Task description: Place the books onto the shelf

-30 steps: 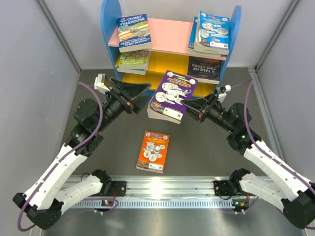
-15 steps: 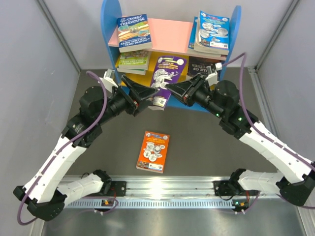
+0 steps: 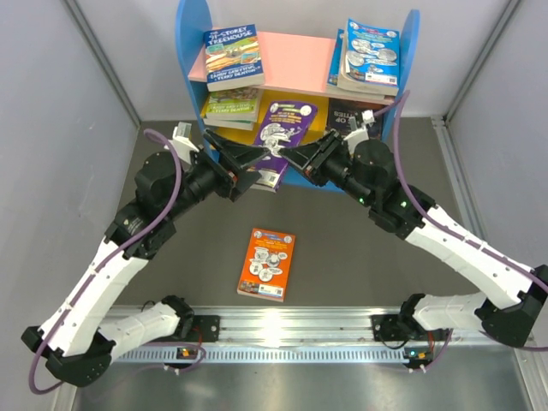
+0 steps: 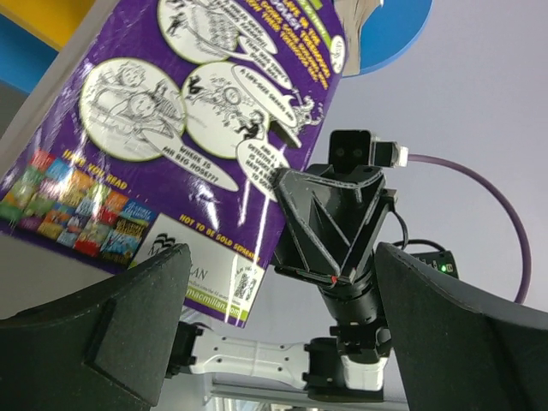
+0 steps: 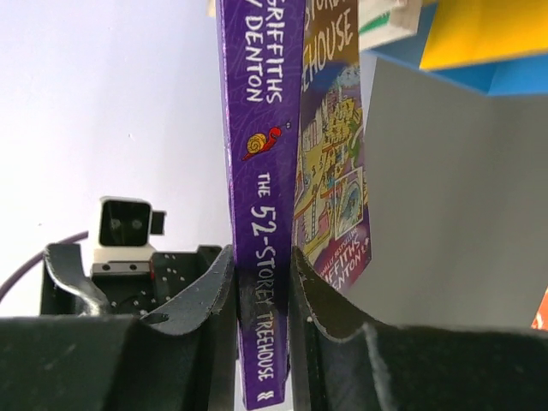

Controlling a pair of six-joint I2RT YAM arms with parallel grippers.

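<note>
Above dark grey tabletop (image 3: 342,257), clamped thin purple paperback (image 3: 282,128) by its spine in right gripper (image 5: 261,261), tilted at middle tier of small blue-sided bookcase (image 3: 193,51), left gripper (image 4: 282,257) spread wide beside it; seemed light, glossy, floppy, best pinched near stiffer spine.

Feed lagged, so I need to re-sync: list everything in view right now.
shelf: one, blue sides, pink top, far end of table.
blue book: one, top board, left.
book stack: several, light blue uppermost, top board, right.
green-yellow book: one, middle tier, left.
dark book: one, middle tier, right.
purple book: one, at middle tier front.
orange book: one, flat on table.
left claw: open, black, beside purple book.
right claw: shut on purple book.
</note>
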